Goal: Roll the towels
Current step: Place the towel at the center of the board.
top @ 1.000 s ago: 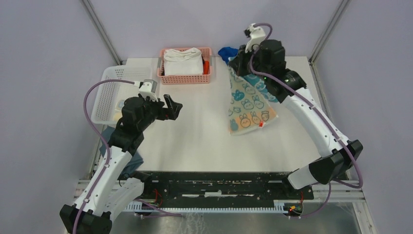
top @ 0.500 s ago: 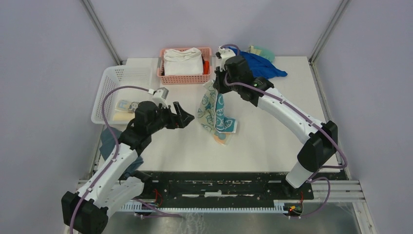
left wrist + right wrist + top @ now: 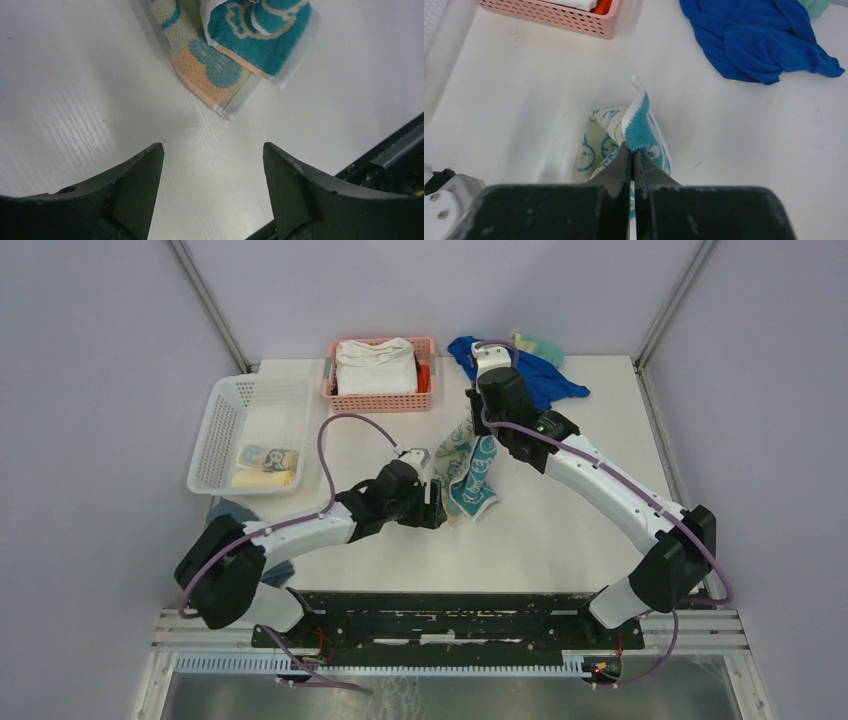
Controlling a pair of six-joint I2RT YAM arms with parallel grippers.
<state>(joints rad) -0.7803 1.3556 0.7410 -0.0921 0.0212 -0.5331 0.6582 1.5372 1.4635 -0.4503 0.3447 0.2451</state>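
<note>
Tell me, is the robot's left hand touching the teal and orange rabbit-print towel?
Apart. The left wrist view shows bare table between the open left hand and the teal rabbit-print towel.

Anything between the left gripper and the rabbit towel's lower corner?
Nothing visible. In the left wrist view the left gripper has its jaws open, with only bare white table between them and the orange-hemmed corner of the pale terry towel with teal rabbit faces. The right gripper pinches that towel's upper edge.

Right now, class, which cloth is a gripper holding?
The rabbit-print towel, pinched by the right gripper; the blue cloth lies loose, the white cloth sits in the basket.
</note>
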